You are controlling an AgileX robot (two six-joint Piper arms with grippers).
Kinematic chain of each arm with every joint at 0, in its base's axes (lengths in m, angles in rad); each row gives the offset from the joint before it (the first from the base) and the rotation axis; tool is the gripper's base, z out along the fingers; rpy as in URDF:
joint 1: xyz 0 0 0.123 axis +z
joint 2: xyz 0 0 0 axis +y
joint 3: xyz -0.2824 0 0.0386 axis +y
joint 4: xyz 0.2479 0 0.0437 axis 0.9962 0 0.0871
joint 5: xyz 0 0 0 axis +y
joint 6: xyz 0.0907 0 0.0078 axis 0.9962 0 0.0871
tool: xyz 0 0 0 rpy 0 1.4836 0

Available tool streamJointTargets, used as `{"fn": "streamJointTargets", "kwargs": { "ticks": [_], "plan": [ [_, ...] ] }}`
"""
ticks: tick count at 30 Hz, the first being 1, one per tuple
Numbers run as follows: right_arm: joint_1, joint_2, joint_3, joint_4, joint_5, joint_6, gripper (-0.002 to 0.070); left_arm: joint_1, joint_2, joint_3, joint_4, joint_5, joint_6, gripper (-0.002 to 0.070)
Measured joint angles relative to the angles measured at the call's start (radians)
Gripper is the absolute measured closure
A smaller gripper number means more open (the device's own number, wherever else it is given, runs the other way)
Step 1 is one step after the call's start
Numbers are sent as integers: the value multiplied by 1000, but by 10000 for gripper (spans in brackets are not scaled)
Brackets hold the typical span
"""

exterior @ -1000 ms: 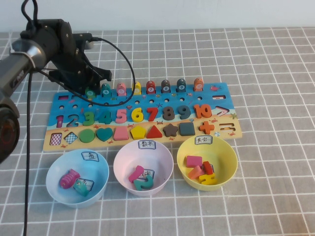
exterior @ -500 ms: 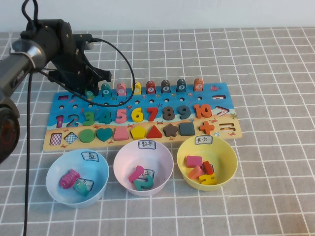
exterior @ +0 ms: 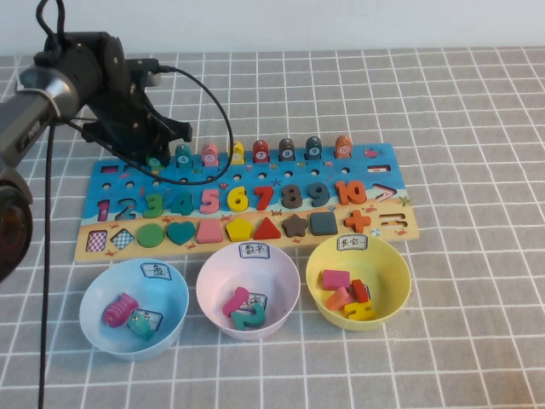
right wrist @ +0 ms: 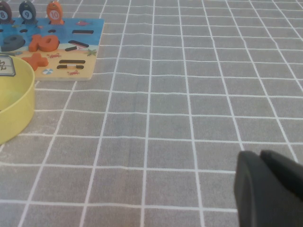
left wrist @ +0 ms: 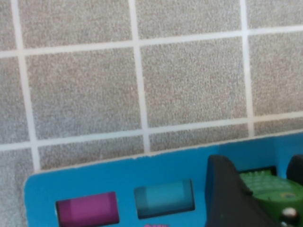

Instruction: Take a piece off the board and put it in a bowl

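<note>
Left gripper sits low over the board's far-left end, at the fish row along its far edge. The piece, green fish, stands between the fingers: left wrist view shows a dark finger right against its side, 2nd finger only just visible at the frame edge. Jaws look closed in around the piece, but contact on both sides isn't visible, so can't tell if the grip is firm. The piece looks seated in its slot on the board, not lifted.

Key relation: the bowl, light blue, lies near the desk's near-left corner, almost straight toward the robot from the piece, w/ the board's number and shape rows between. Judged next: lift clear of the slot, then carry toward the near edge.

Left arm far nearer. Right gripper is parked over bare desk off the board's right end, fingers together, holding nothing.
</note>
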Motion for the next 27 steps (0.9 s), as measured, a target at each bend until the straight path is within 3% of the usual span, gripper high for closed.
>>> {"fn": "streamJointTargets", "kwargs": {
  "ticks": [27],
  "plan": [
    [0,0,0,0,0,0,694,0,-25,0,2,27,0,459]
  ]
}}
